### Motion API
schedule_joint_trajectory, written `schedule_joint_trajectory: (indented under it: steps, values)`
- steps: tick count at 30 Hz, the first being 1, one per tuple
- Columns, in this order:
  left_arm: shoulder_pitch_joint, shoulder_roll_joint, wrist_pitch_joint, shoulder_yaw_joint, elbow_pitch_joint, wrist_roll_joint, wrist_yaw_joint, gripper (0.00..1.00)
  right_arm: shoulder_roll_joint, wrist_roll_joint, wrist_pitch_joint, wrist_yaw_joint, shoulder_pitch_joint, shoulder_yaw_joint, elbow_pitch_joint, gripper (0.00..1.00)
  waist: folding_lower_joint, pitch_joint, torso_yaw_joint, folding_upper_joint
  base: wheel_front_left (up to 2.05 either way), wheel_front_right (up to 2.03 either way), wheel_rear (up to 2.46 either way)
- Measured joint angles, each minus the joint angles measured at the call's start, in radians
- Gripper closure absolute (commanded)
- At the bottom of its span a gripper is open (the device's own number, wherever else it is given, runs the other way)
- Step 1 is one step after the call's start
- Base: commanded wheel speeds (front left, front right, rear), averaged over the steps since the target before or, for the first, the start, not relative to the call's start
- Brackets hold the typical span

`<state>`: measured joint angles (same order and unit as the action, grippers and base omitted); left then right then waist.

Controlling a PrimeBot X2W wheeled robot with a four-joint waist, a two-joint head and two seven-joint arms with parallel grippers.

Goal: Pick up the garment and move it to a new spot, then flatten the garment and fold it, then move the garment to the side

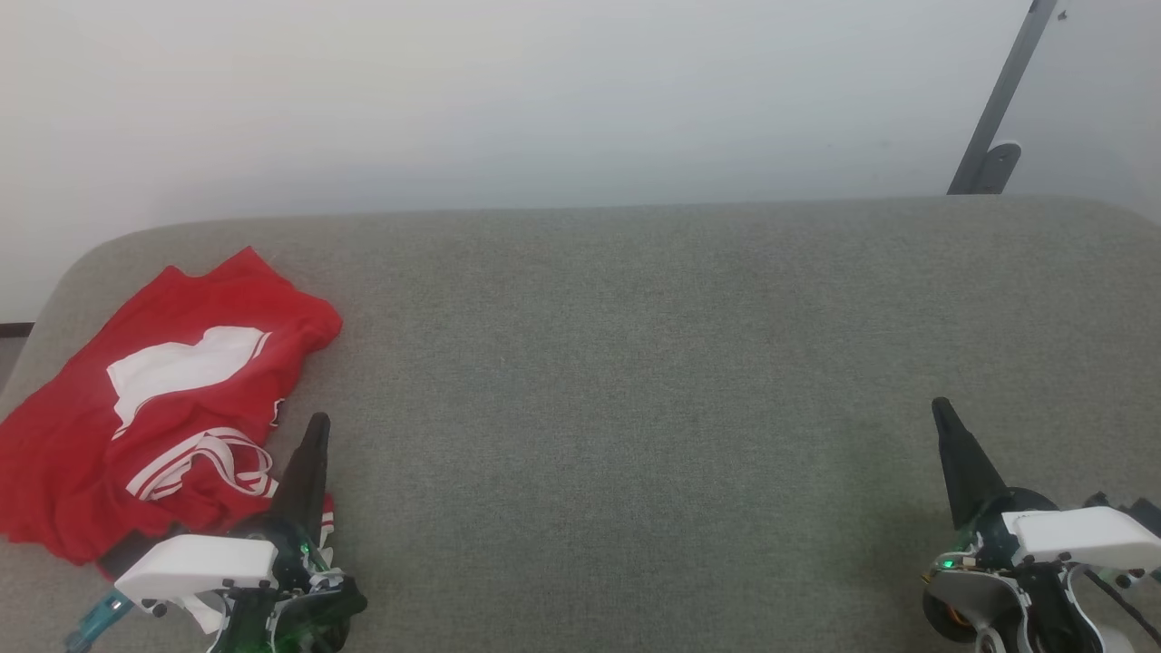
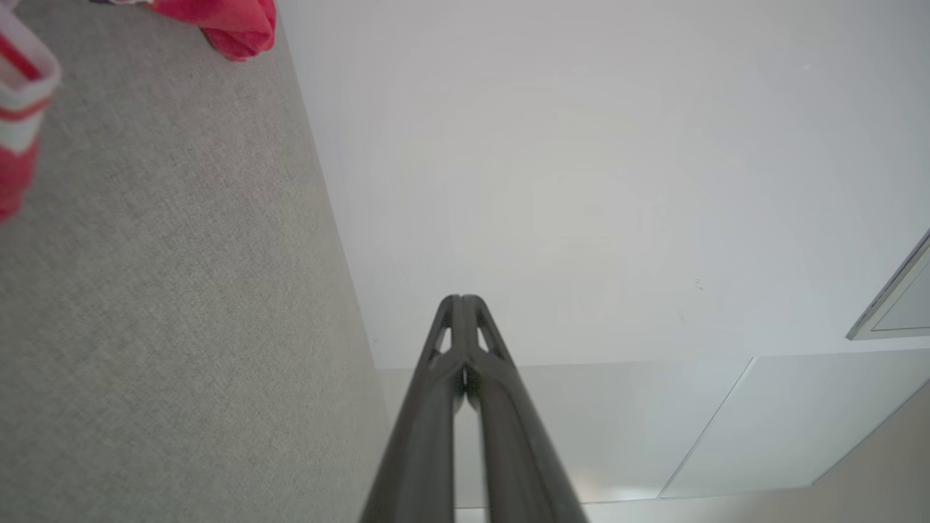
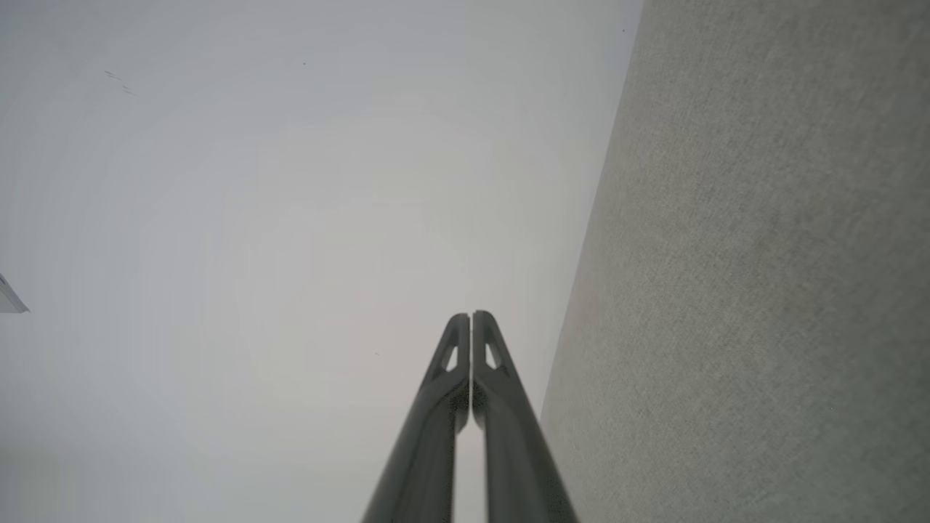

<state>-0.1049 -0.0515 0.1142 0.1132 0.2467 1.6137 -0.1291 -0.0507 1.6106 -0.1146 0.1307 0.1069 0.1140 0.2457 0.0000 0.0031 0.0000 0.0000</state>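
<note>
The garment (image 1: 154, 408), a bright red jersey with a large white patch and white-and-red striped trim, lies crumpled at the left end of the grey fabric table (image 1: 635, 381). My left gripper (image 1: 317, 422) is shut and empty at the lower left, its tips just right of the garment's edge and its body over the near hem. In the left wrist view a red fold of the garment (image 2: 232, 25) and a striped edge show beside the shut gripper (image 2: 461, 299). My right gripper (image 1: 941, 406) is shut and empty at the lower right, and its tips (image 3: 471, 316) point toward the wall.
A pale wall (image 1: 544, 100) rises right behind the table's far edge. A dark slanted metal bar (image 1: 998, 109) with a bracket stands at the back right. Bare grey fabric stretches between the two grippers.
</note>
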Motion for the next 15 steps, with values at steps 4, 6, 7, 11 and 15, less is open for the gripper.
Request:
schedule_joint_trajectory:
  steps: [4,6,7,11,15]
  values:
    - [0.000,0.000,0.000,0.000,0.000,0.000,0.000,1.00,0.000,0.000,0.000,0.000,0.000,0.000,0.000,1.00,0.0000,0.000,0.000,0.0000,0.00,0.00,0.00]
    - [0.000,0.000,0.000,0.000,0.000,0.000,0.000,1.00,0.000,0.000,0.000,0.000,0.000,0.000,0.000,1.00,0.0000,0.000,0.000,0.0000,0.00,0.00,0.00]
    - [0.000,0.000,0.000,0.000,0.000,0.000,0.000,1.00,0.000,0.000,0.000,0.000,0.000,0.000,0.000,1.00,0.0000,0.000,0.000,0.0000,0.00,0.00,0.00]
    - [0.000,0.000,0.000,0.000,0.000,0.000,0.000,1.00,0.000,0.000,0.000,0.000,0.000,0.000,0.000,1.00,0.0000,0.000,0.000,0.0000,0.00,0.00,0.00]
    - [0.000,0.000,0.000,0.000,0.000,0.000,0.000,1.00,0.000,0.000,0.000,0.000,0.000,0.000,0.000,1.00,0.0000,0.000,0.000,0.0000,0.00,0.00,0.00]
